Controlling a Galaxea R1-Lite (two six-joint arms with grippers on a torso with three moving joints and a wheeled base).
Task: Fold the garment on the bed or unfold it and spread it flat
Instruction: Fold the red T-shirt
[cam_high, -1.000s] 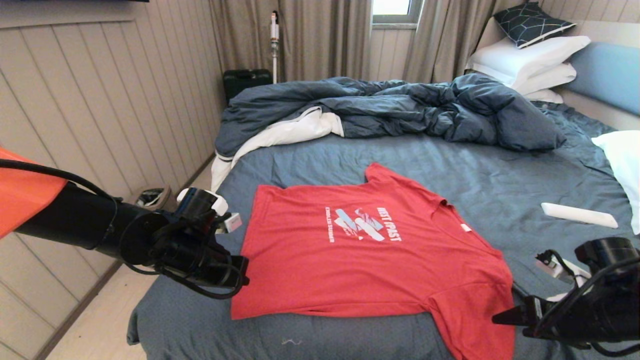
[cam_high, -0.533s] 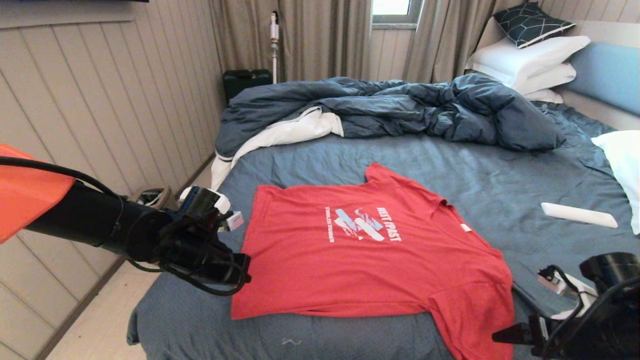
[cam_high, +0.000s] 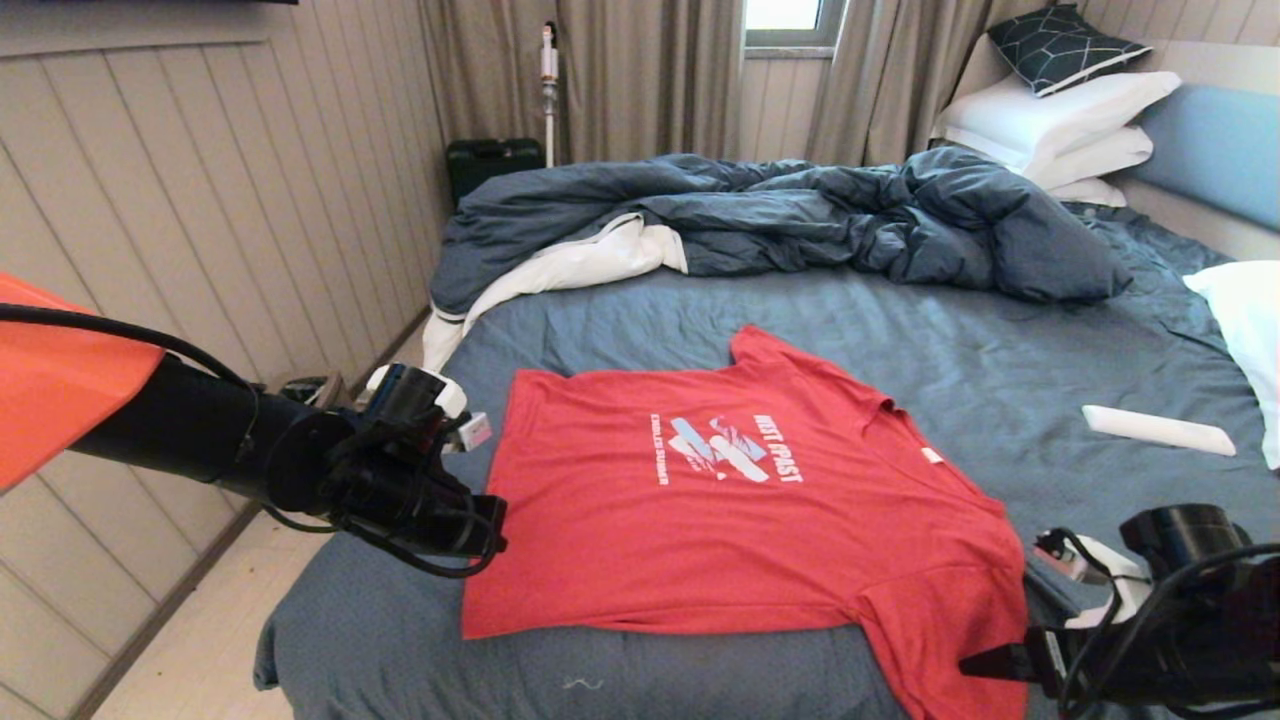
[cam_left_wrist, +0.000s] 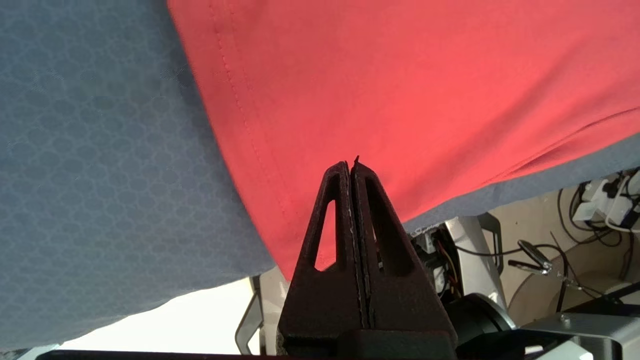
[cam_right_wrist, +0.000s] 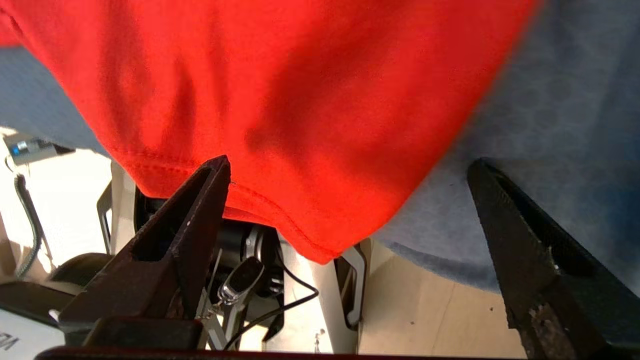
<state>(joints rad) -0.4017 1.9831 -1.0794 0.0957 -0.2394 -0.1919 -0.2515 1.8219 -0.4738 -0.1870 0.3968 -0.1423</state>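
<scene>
A red short-sleeved T-shirt (cam_high: 740, 500) with a white and light-blue chest print lies face up and nearly flat on the slate-blue sheet of the wide bed (cam_high: 900, 330), its near sleeve draped over the mattress edge. The right gripper (cam_right_wrist: 350, 172), low at the bed's near right corner, has spread its jaws from part-way to wide over the past second and has edged in toward that hanging sleeve; its wrist view shows the two black fingers standing well apart, the sleeve hem between them but not pinched, one fingertip just at the hem. The left gripper (cam_left_wrist: 352, 165) hovers over the shirt's bottom hem corner at the bed's left side, its jaws pressed together on nothing, and has barely shifted. The shirt itself has not moved. The opening reads as the start of a pinch on the sleeve, probably to lift it back onto the mattress or fold it in; no grasp is made yet. A crumpled dark blue duvet (cam_high: 780, 215) and a flat white oblong object (cam_high: 1158, 430) lie well clear of the shirt.
</scene>
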